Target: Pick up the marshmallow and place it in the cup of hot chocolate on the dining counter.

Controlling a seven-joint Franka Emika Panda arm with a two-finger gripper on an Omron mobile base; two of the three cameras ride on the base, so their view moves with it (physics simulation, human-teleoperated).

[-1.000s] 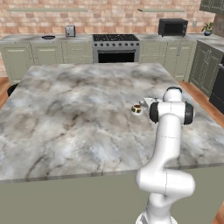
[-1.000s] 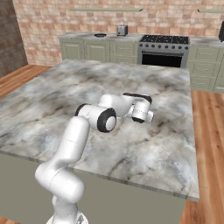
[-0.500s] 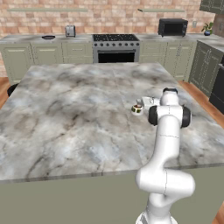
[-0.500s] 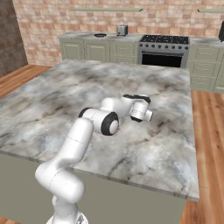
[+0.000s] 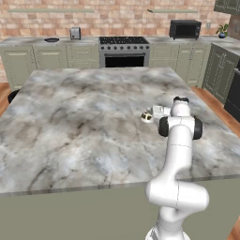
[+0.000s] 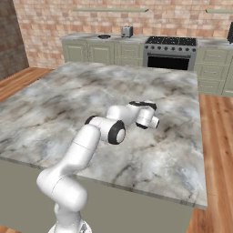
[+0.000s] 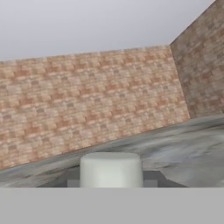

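The cup of hot chocolate (image 5: 146,116), a tiny pale mug with dark liquid, stands on the dining counter (image 5: 70,122) right of its middle. My gripper (image 5: 155,113) lies low and level just right of the mug, almost touching it. In the hand view, a pale soft-edged block, the marshmallow (image 7: 110,167), sits between my dark fingertips (image 7: 152,178), which press on both its sides, so the gripper (image 7: 111,180) is shut on it. In the right base view my forearm and hand (image 6: 145,116) hide the mug.
The counter's right edge (image 5: 220,126) runs close behind my elbow, with wooden floor beyond. Along the back wall stand a stove (image 5: 124,49), a toaster (image 5: 75,33) and a microwave (image 5: 184,29). The marble spreads wide to the left of the mug.
My elbow has sunk a little and the hand has crept slightly towards the mug. The mug has not moved.
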